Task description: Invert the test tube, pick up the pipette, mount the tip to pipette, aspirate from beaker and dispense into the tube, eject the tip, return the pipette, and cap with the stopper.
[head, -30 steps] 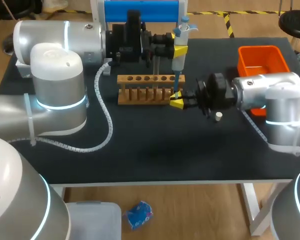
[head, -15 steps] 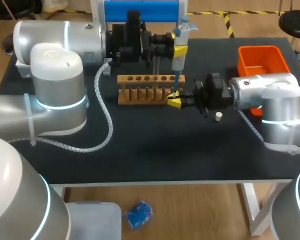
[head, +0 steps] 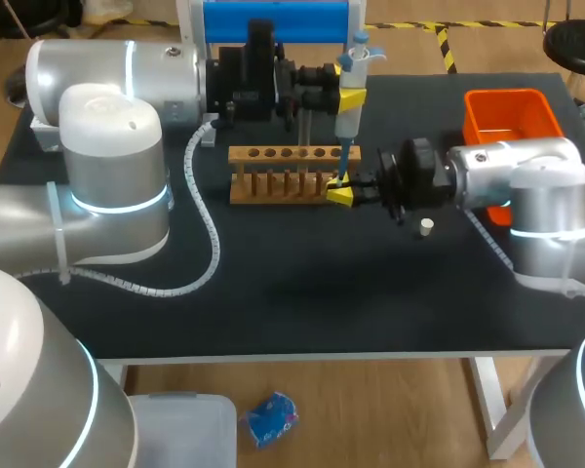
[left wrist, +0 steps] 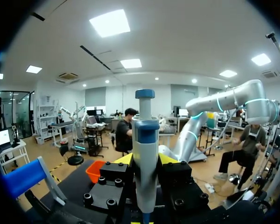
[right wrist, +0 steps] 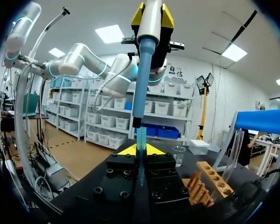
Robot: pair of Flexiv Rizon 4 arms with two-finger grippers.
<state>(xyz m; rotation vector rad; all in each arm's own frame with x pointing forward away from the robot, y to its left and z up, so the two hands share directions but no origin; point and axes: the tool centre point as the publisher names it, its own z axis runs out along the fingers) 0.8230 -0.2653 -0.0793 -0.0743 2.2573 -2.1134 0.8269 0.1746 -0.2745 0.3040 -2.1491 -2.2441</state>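
My left tool (head: 351, 97) is closed on the pipette (head: 348, 122), with both fingers bearing on the body from opposite sides. The pipette stands upright, plunger uppermost, above the right end of the wooden rack (head: 273, 185). In the left wrist view the pipette body (left wrist: 145, 158) fills the gap between my fingers. My right tool (head: 342, 197) sits at the right end of the rack, directly below the pipette, and its fingers are closed on the pipette tip (right wrist: 141, 140). The tip is blue and held upright, open end up. In the right wrist view the pipette's blue shaft (right wrist: 140, 88) comes down from the left tool to the mouth of the tip. It is in line with the tip, but I cannot tell whether the two touch. The beaker (right wrist: 178, 155) stands on the table (head: 302, 283) ahead of my right tool, beside the rack (right wrist: 207, 179). The stopper (head: 426, 227) lies on the table beside my right arm's wrist. The orange bin (head: 475, 122) sits at the far right of the table, behind my right arm.
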